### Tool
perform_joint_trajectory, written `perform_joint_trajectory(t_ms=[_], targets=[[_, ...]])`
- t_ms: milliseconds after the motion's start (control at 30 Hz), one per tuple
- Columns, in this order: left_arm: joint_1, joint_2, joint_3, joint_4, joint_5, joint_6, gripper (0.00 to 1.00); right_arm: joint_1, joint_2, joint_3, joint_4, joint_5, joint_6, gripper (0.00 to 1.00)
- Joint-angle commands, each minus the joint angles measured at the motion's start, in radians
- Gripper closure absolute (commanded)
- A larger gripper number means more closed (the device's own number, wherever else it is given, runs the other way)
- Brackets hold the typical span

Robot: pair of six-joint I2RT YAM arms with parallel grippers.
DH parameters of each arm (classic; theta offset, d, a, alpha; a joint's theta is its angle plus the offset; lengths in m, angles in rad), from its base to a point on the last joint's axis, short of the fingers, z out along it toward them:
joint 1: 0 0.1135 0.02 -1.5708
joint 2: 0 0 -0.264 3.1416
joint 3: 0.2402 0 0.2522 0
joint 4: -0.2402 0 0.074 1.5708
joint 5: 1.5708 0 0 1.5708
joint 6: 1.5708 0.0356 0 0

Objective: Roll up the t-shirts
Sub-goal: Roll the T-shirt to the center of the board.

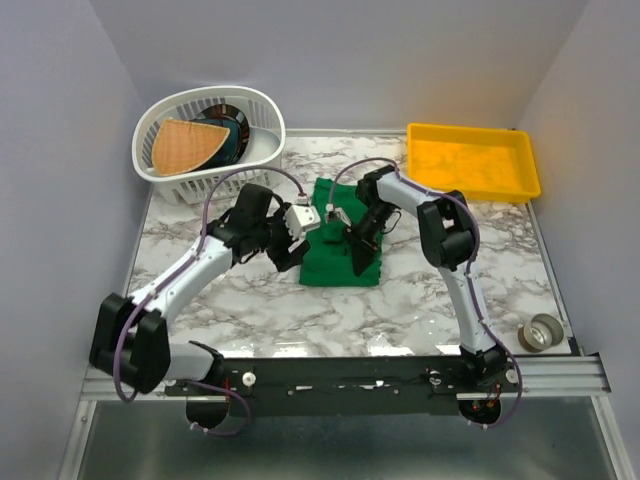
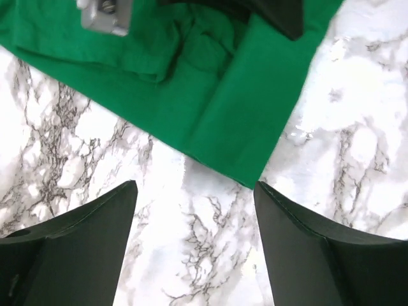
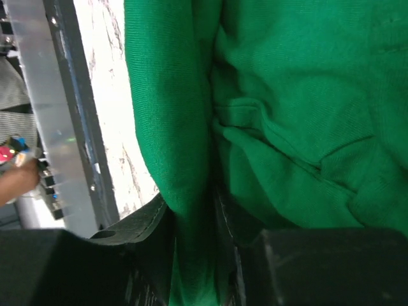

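The green t-shirt [image 1: 328, 262] lies folded and bunched in the middle of the marble table [image 1: 400, 290]. My left gripper [image 1: 292, 250] hovers just off the shirt's left edge. In the left wrist view its jaws [image 2: 194, 186] stand wide apart over bare marble, with the t-shirt [image 2: 223, 108] and one of its corners just beyond the fingertips. My right gripper [image 1: 358, 252] sits on top of the shirt. In the right wrist view a thick fold of the t-shirt [image 3: 172, 127] runs down between the jaws [image 3: 191, 205], which are closed against it.
A white basket [image 1: 262, 112] holding a woven orange piece stands at the back left. A yellow tray [image 1: 470, 160] is at the back right. A small metal cup [image 1: 541, 333] lies near the front right corner. The metal front rail [image 1: 400, 375] runs along the near edge.
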Motion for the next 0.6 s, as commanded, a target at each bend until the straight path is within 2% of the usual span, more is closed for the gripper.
perform_joint_trajectory(t_ms=[0,100,200,233,333,433,567], targets=[[-0.116,-0.192,-0.254,0.146,-0.086,0.143,0.09,-0.01,0.056,0.002,-0.013,0.154,0.063,0.62],[-0.211,-0.261,-0.426,0.333,-0.134,0.269,0.07,-0.01,0.059,0.0,-0.01,0.156,0.088,0.64],[-0.298,-0.263,-0.565,0.595,-0.195,0.358,0.06,-0.01,0.07,0.011,-0.013,0.156,0.098,0.74],[-0.314,-0.248,-0.588,0.716,-0.235,0.378,0.05,-0.01,0.071,0.014,-0.028,0.154,0.085,0.78],[-0.349,-0.168,-0.622,0.887,-0.313,0.392,0.03,-0.01,0.102,0.047,-0.066,0.146,0.075,0.82],[-0.381,-0.1,-0.642,1.008,-0.361,0.423,0.01,-0.01,0.125,0.072,-0.077,0.142,0.095,0.83],[-0.409,-0.041,-0.647,1.052,-0.383,0.467,0.02,-0.01,0.134,0.08,-0.079,0.145,0.109,0.84]])
